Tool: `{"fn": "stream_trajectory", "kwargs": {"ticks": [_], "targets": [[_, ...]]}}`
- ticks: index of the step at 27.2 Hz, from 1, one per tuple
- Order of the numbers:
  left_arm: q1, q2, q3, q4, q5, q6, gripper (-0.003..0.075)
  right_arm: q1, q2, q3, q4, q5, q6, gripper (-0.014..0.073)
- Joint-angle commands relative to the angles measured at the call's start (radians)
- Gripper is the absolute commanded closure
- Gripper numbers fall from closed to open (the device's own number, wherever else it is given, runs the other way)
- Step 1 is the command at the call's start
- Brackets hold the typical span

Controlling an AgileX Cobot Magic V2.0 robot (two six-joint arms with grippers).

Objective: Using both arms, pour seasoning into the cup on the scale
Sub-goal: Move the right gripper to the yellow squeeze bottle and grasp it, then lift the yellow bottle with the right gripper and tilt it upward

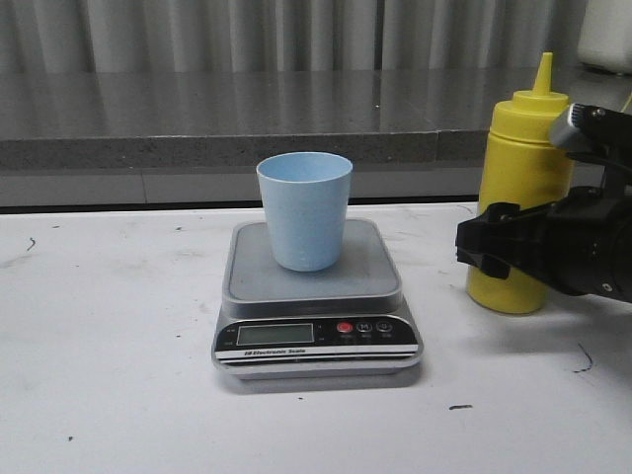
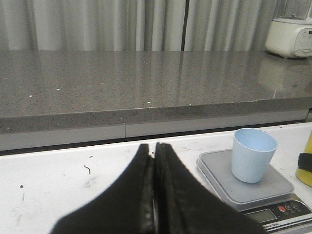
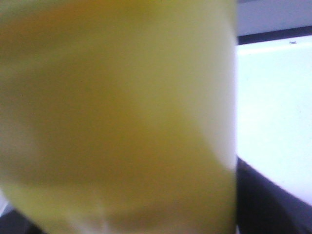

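Observation:
The pale blue cup stands upright and empty on the silver scale at the middle of the table. To its right the yellow seasoning bottle stands upright on the table. My right gripper reaches in from the right and is closing round the bottle's lower body. In the right wrist view the bottle fills the space between the fingers. My left gripper is shut on nothing, left of the scale and cup. It does not show in the front view.
A grey stone counter ledge runs along the back of the white table, with a curtain behind it. A white appliance sits on the ledge at far right. Small dark marks dot the tabletop.

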Motion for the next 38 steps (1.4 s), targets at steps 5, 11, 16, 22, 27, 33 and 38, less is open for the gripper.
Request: {"fn": "stream_trajectory", "kwargs": {"ticks": [5, 11, 16, 22, 27, 33, 38], "targets": [[0.003, 0.006, -0.024, -0.015, -0.084, -0.01, 0.074, 0.002, -0.037, -0.015, -0.014, -0.172, -0.003, 0.0403], [0.003, 0.006, -0.024, -0.015, -0.084, -0.01, 0.074, 0.002, -0.113, -0.017, -0.014, -0.172, -0.139, 0.0403], [0.003, 0.006, -0.024, -0.015, -0.084, -0.01, 0.074, 0.002, -0.211, -0.064, -0.015, -0.087, -0.337, 0.0403], [0.003, 0.006, -0.024, -0.015, -0.084, -0.01, 0.074, 0.002, -0.263, -0.193, -0.017, 0.118, -0.588, 0.0403], [0.003, 0.006, -0.024, -0.015, -0.084, -0.01, 0.074, 0.002, -0.262, -0.29, -0.043, 0.24, -0.781, 0.0403], [0.003, 0.006, -0.024, -0.015, -0.084, -0.01, 0.074, 0.003, -0.262, -0.379, -0.061, 0.268, -1.091, 0.0403], [0.003, 0.006, -0.024, -0.015, -0.084, -0.01, 0.074, 0.003, -0.251, -0.436, -0.069, 0.255, -1.374, 0.0403]]}}
